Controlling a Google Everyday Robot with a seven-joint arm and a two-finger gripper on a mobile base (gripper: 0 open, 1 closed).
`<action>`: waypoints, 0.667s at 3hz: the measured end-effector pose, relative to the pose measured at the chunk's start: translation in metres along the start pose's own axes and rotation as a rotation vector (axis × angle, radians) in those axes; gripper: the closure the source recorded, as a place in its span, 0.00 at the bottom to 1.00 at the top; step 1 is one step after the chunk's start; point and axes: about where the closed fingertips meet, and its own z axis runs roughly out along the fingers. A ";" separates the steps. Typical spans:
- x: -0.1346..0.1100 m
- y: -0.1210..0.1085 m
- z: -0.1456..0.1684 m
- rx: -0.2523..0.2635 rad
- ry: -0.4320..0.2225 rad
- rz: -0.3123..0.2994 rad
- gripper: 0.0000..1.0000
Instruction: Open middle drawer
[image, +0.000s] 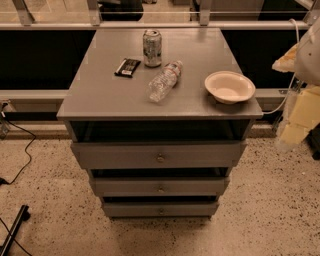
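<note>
The grey cabinet (100, 95) stands in the centre of the camera view with three drawers stacked in its front. The middle drawer (125, 186) has a long low front and a small round metal knob (161, 189). It stands a little way out, with a dark gap above its front. The taller top drawer (115, 155) and the lowest drawer (130, 209) also stand slightly out. My gripper (290, 131) is a pale, blurred shape at the right edge, beside the cabinet's right corner and well away from the knob.
On the cabinet top lie a soda can (152, 47), a dark snack packet (127, 67), a clear plastic bottle on its side (165, 81) and a white bowl (229, 86). A railing runs behind. Black cables (20, 150) lie on the speckled floor at the left.
</note>
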 end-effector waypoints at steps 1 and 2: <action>-0.001 0.001 0.003 -0.001 -0.005 0.003 0.00; -0.007 0.009 0.038 -0.023 -0.074 0.039 0.00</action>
